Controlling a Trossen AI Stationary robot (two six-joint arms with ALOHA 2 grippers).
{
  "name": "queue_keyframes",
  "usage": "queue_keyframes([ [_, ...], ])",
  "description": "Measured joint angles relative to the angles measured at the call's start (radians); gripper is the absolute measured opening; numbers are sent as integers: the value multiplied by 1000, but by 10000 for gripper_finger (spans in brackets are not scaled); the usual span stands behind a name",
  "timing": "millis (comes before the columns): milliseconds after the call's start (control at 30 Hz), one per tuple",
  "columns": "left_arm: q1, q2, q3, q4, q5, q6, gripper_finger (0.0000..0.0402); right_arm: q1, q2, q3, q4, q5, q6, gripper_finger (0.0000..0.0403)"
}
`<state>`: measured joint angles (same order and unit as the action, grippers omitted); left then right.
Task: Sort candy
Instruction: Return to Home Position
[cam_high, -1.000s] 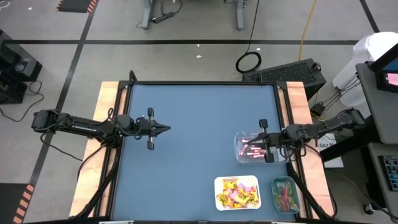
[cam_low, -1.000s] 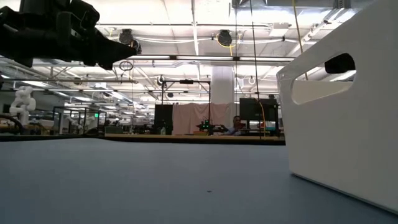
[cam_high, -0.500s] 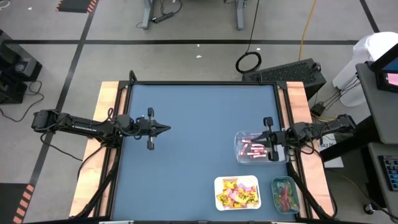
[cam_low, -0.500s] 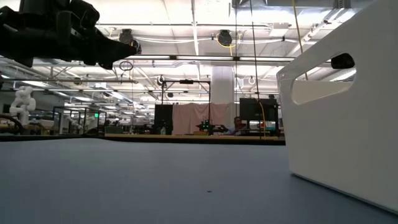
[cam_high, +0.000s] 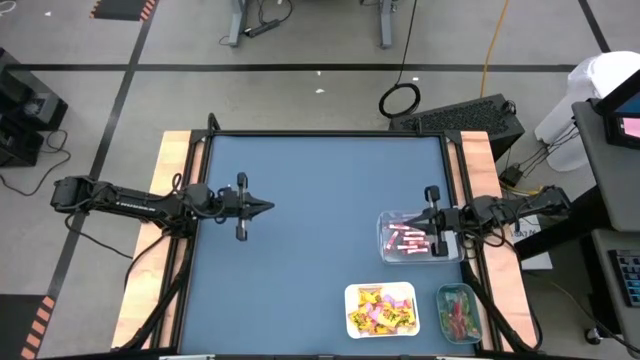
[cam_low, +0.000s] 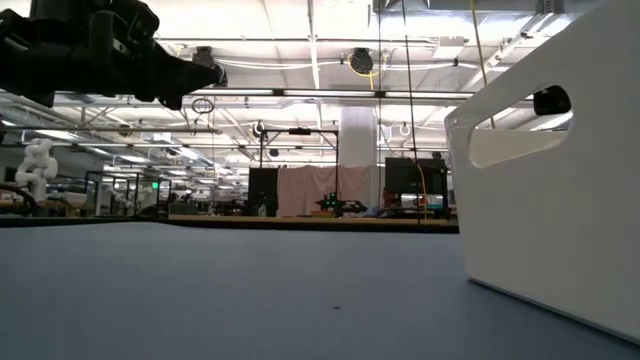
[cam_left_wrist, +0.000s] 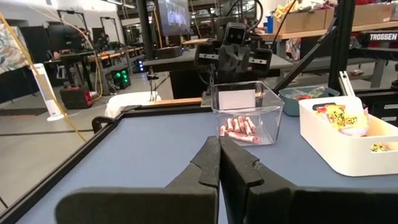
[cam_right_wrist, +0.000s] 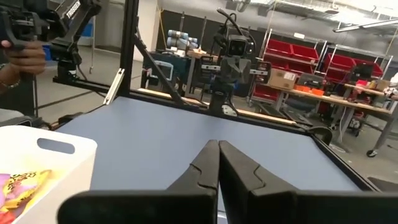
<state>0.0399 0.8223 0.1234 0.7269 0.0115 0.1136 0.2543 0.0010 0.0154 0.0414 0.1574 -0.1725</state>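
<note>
Blue table (cam_high: 310, 260), both arms parked over it. The only writing I can read is "TROSSEN" on a dark frame (cam_left_wrist: 377, 36) past the table in the left wrist view. The clear tray (cam_left_wrist: 270, 121) has a white label (cam_left_wrist: 238, 99), but nothing on it is legible.

Left gripper (cam_left_wrist: 219, 142) hangs over the left-middle of the table, fingers pressed together on nothing, well apart from the trays. Right gripper (cam_right_wrist: 218, 144) is pinched flat the same way, over the right part of the clear tray.

All the sweets are on the right:
- thin pink-red sticks (cam_high: 404, 240) in the clear tray
- yellow packets (cam_high: 380, 310) with pink marks in the white tray (cam_high: 350, 292), nearer
- green and red bits (cam_high: 457, 315) in the green-tinted tray (cam_high: 442, 293), just right of the white one

In the low view the white tray's wall hogs the whole right side. A person's hand (cam_right_wrist: 22, 56) shows beyond the table, gripping something dark.
</note>
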Motion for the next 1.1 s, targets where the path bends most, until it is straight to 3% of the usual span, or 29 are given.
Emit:
queue_keyframes([
  [267,0,0,0,-1,1,-1,4,-68,0,0,0,-1,27,0],
  [433,0,-8,0,-6,19,-3,4,-124,0,0,-12,-74,72,0],
  [600,0,-74,0,-29,20,-3,4,-130,1,0,-25,-143,85,0],
  [1100,0,-262,0,-264,32,-4,4,-130,10,0,-23,-130,120,0],
])
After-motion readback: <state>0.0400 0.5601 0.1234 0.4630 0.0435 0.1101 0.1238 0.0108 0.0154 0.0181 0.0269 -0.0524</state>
